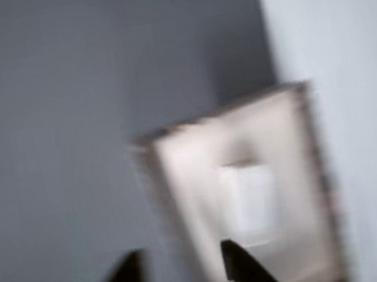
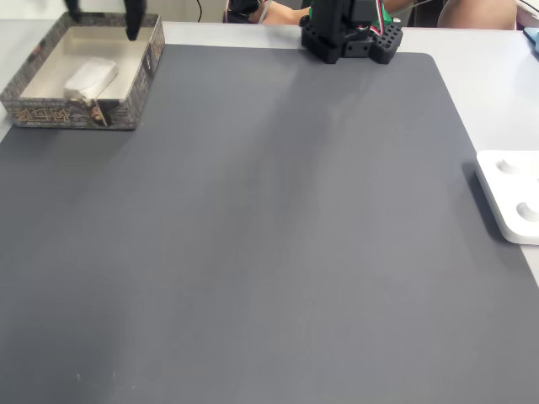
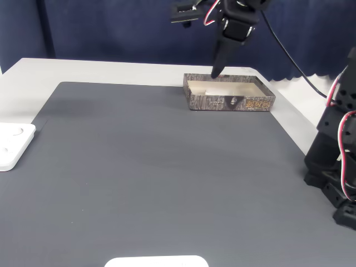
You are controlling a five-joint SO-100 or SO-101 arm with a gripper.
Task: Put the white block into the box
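White block (image 2: 90,76) lying inside box (image 2: 139,84), tool (image 1: 182,274) above, fingers apart, empty.
Advised: lift straight up, clear of box walls, before swinging back over worktop (image 2: 278,236).

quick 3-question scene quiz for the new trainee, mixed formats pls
1. True or false: the white block lies inside the box.
2. In the fixed view from above, where does the box sit on the dark mat? A) top left corner B) centre C) bottom right corner
3. Fill in: the end effector hangs above the box with its fingers ____ and nothing between them.

Key
1. True; the block rests on the box floor.
2. A
3. apart (open)
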